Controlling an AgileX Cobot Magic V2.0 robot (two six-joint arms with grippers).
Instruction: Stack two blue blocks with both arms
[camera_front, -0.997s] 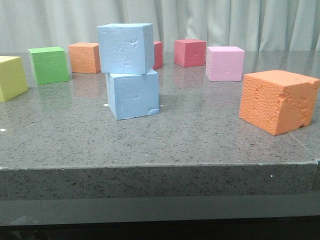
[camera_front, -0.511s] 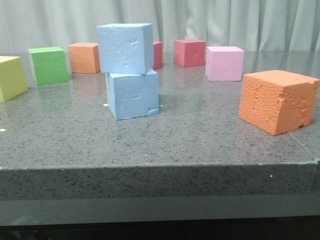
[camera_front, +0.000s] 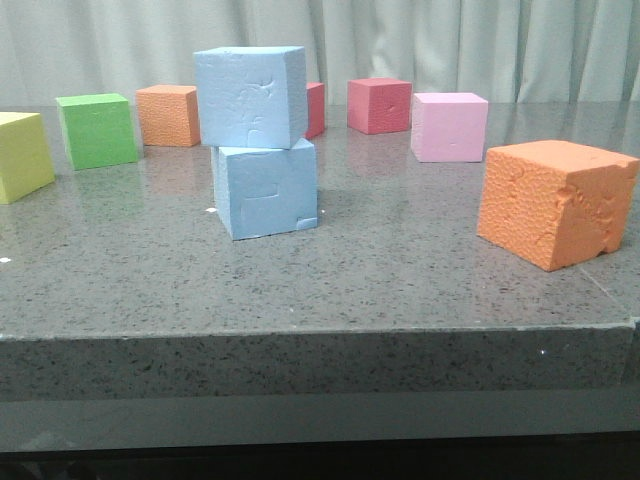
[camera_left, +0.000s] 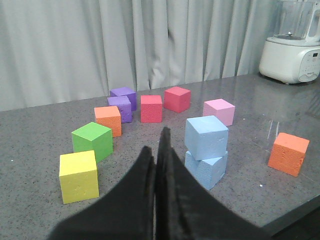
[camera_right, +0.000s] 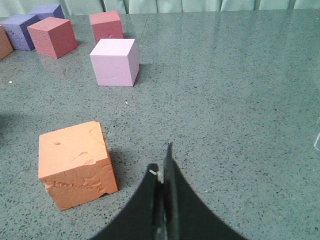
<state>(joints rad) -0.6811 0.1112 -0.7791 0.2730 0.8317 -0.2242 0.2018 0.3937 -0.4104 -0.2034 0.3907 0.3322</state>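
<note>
**Front view: stack complete, both arms clear**

Upper blue block (camera_front: 250, 97) sits on lower blue block (camera_front: 265, 189), twisted slightly and overhanging toward the robot's left, mid-table. Left gripper (camera_left: 156, 165) has its fingers pressed together, holding nothing; the stack lies ahead and to its right, well apart. Right gripper (camera_right: 163, 187) is likewise closed and empty, beside the near orange block (camera_right: 76, 164). Judgement: left arm is nearer; only retreat remains.

Two pale blue foam cubes, upper (camera_left: 206, 137) on lower (camera_left: 207, 169). Two purple foam cubes (camera_left: 123, 93) (camera_left: 120, 107), two red (camera_left: 151, 108) (camera_left: 177, 99), two orange (camera_left: 108, 119) (camera_left: 288, 153). One green (camera_left: 92, 141), one yellow (camera_left: 78, 176), one pink (camera_left: 219, 110).
</note>
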